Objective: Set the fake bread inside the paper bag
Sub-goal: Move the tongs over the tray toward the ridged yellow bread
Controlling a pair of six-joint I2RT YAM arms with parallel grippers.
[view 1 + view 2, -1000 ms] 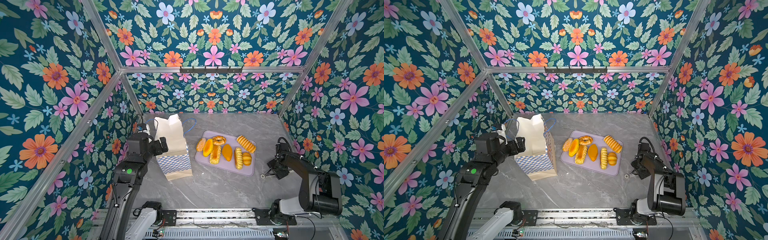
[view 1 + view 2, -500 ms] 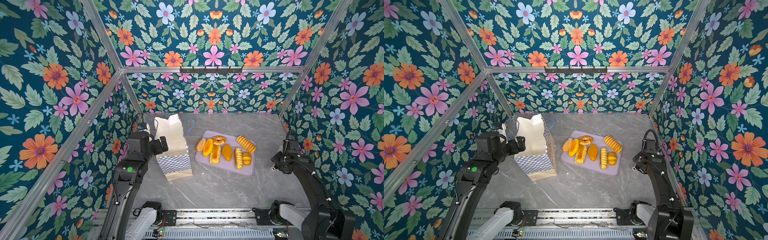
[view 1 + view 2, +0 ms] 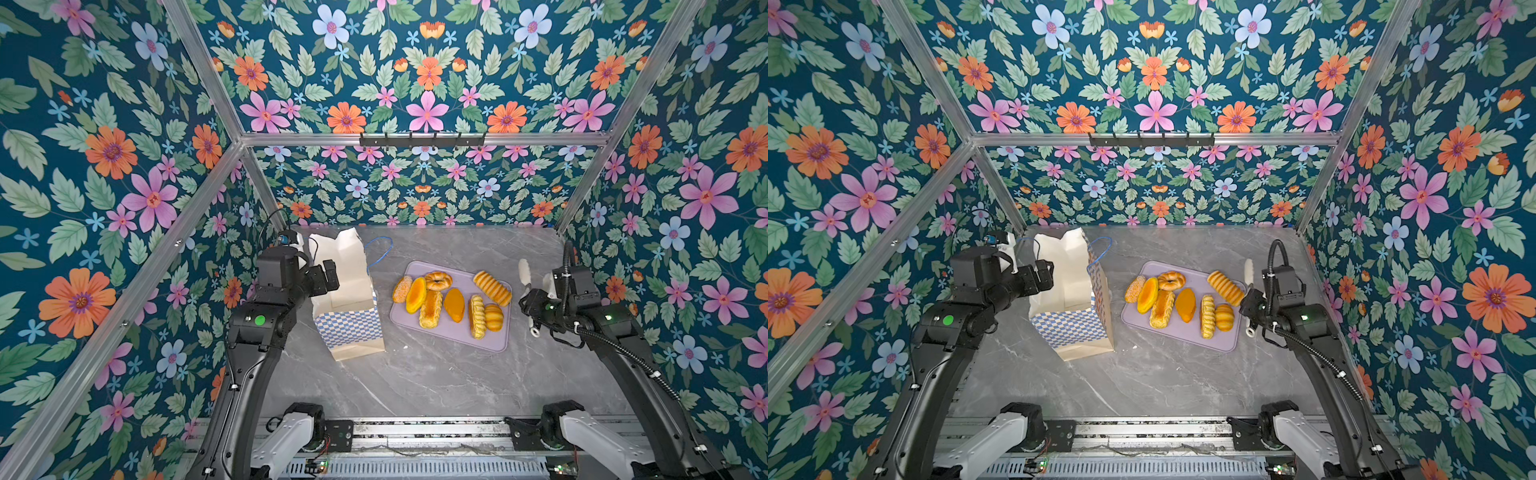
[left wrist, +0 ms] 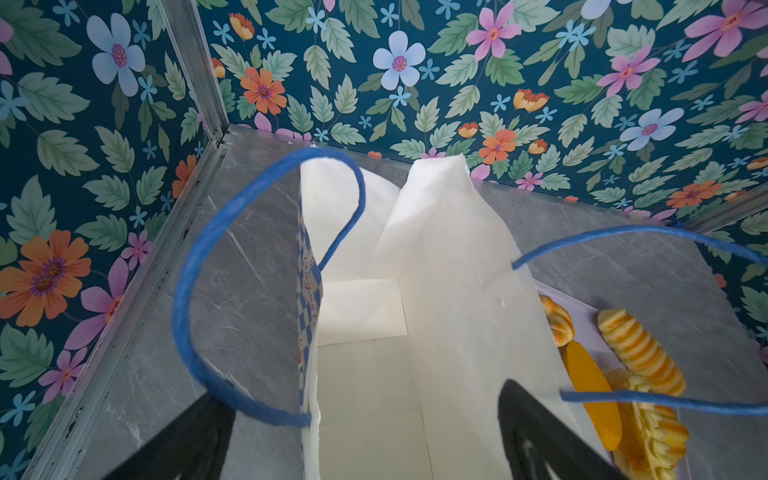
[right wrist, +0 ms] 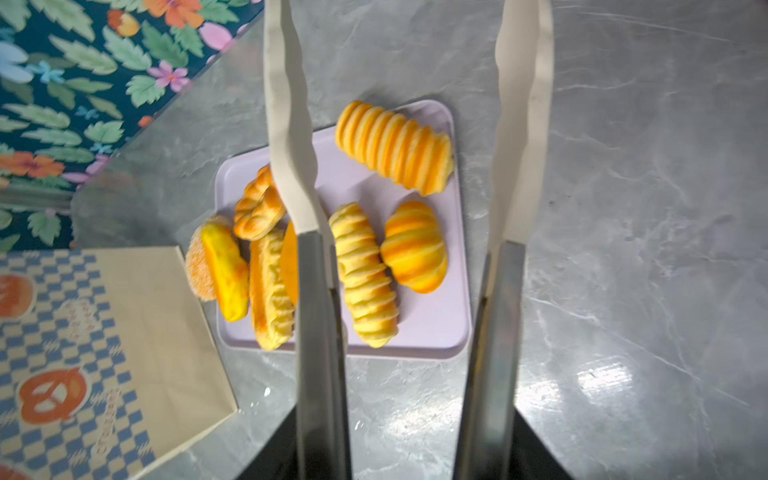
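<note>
Fake bread (image 3: 454,304) seems light, glossy, prob. slippery; take it mid-body. Left gripper (image 4: 363,395) jaws wide; right gripper (image 5: 405,419) jaws hold tongs (image 5: 309,291).

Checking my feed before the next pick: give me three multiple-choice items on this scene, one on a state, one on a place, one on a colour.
1. The paper bag is: A upright and open; B lying flat; C folded shut.
2. The fake bread lies: A in the bag; B on the table; C on the lilac tray.
3. The bag's cord handles are: A red; B blue; C black.
A: its empty inside shows from above. C: all eight pieces sit there. B: blue loops at its mouth.
</note>
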